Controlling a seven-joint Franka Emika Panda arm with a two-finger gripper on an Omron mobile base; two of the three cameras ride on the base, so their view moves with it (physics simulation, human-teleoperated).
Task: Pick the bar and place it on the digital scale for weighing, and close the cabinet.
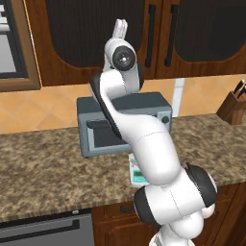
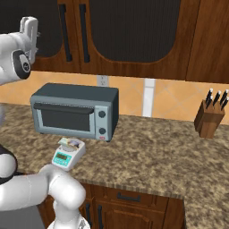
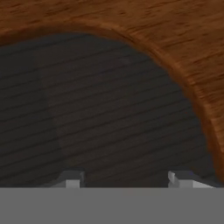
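The bar (image 2: pixel 69 142) lies on the platter of the digital scale (image 2: pixel 67 154), which stands on the counter in front of the toaster oven. In the left base view the arm hides most of the scale (image 1: pixel 137 174). My gripper (image 1: pixel 119 26) (image 2: pixel 30 26) is raised high against the left door of the cabinet (image 1: pixel 91 33) (image 2: pixel 129 31). It is open, with nothing between its fingers. Close in front of the gripper (image 3: pixel 126 179) is the dark arched panel of the cabinet (image 3: pixel 109 109). In both base views the doors look flush and shut.
A grey-blue toaster oven (image 1: pixel 125 122) (image 2: pixel 74 112) sits at the back of the granite counter (image 2: pixel 152 152). A knife block (image 1: pixel 234 106) (image 2: pixel 209 118) stands at the far right. A dark appliance front (image 1: pixel 48 230) sits below the counter at left.
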